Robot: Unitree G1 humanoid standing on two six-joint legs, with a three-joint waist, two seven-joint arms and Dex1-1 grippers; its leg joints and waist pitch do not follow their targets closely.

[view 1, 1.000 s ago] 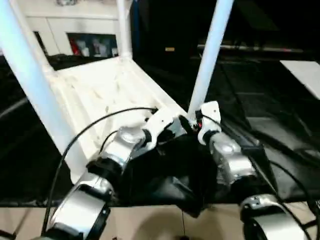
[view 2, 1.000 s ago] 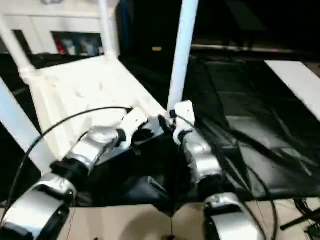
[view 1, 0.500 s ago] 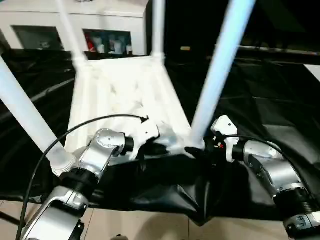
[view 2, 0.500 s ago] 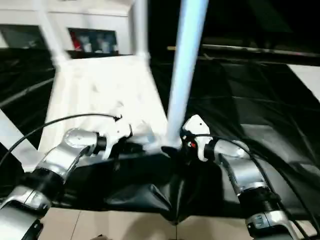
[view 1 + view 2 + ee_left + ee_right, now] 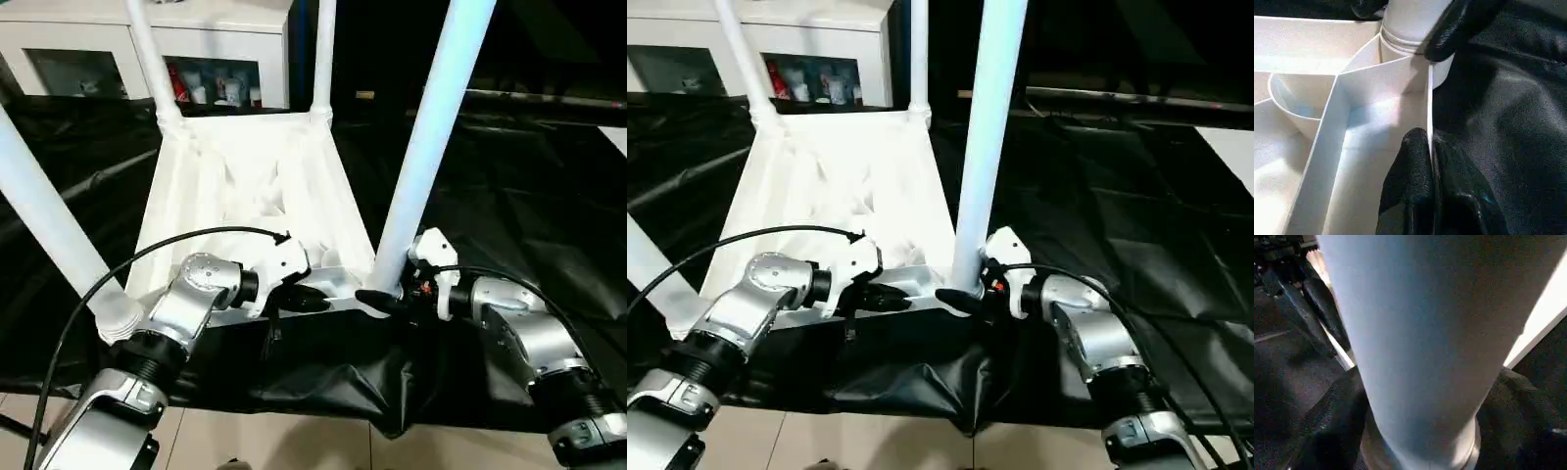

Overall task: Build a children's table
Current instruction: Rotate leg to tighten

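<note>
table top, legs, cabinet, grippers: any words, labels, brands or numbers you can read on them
None can be read.
Table top and legs: plain white, no marks.
Cabinet: coloured items behind the glass, too small and blurred to read.
Right gripper: small red spot nearby, no legible text.

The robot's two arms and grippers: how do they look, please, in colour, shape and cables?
Both forearms are silver metal cylinders with ribbed black rings near the elbows. Each wrist carries a white plastic housing. The left gripper and the right gripper each have two black fingers. A thin black cable arcs over the left arm; another loops behind the right arm, whose housing shows a small red mark.
</note>
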